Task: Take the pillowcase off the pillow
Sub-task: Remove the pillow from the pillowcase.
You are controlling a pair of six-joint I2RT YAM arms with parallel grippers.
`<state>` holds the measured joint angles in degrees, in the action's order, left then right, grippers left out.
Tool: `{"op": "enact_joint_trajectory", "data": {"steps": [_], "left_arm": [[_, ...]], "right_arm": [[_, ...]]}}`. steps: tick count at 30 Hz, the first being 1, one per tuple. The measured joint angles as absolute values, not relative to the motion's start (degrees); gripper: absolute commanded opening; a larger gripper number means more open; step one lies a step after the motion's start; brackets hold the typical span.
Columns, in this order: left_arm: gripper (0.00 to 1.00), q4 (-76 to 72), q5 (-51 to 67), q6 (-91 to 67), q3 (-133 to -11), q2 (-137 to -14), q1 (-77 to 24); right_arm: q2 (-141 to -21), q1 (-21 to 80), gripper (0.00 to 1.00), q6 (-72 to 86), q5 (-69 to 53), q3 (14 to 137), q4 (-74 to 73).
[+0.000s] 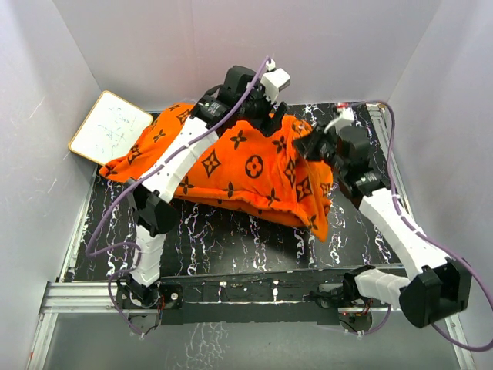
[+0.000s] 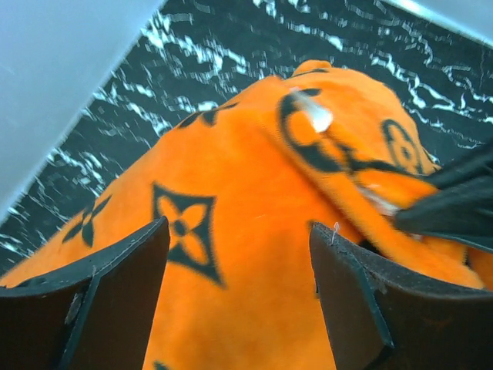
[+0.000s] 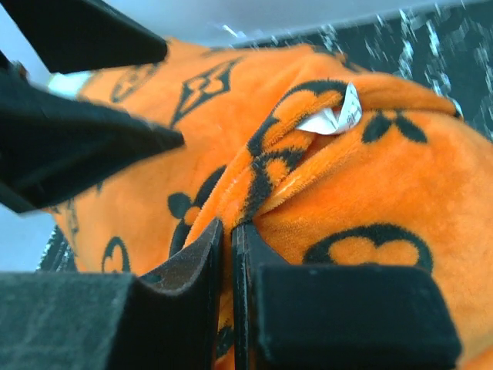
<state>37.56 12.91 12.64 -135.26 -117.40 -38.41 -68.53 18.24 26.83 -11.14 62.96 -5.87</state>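
You are seeing the pillowcase (image 1: 246,173) lying bunched across the middle of the tabletop (image 1: 231,239). Your right pincer (image 3: 231,231) is clenching a fold near its right end. Farther back, your left pincer (image 2: 239,231) is hovering released over it.

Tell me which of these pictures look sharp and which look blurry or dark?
Top external view: sharp, evenly lit, soft shadow beneath the pillowcase on the table. Left wrist view: the plush is blurred, the left tool dark. Right wrist view: white tag fairly sharp, right tool dark and blurred.
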Motion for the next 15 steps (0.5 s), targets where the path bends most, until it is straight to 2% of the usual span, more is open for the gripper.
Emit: {"op": "enact_joint_trajectory", "data": {"steps": [6, 8, 10, 13, 15], "left_arm": [[0.72, 40.1, 13.5, 8.6, -132.7, -122.5, -38.1], [0.69, 40.8, 13.8, 8.5, -132.5, -123.7, -38.1], [0.58, 40.9, 14.0, 9.0, -132.1, -124.2, -38.1], [0.28, 40.1, 13.4, 10.7, -129.6, -123.3, -38.1], [0.16, 38.8, 12.0, 12.2, -126.3, -121.9, -38.0]], "right_arm": [[-61.1, 17.8, 0.08, 30.6, -6.3, 47.0, -5.8], [-59.9, 17.9, 0.08, 31.7, -4.5, 45.2, -6.0], [-58.6, 17.9, 0.08, 32.4, -1.9, 44.5, -7.0], [-56.5, 17.9, 0.08, 33.8, 2.4, 43.5, -9.6], [-55.6, 17.7, 0.08, 35.1, 5.3, 42.9, -12.1]]}}
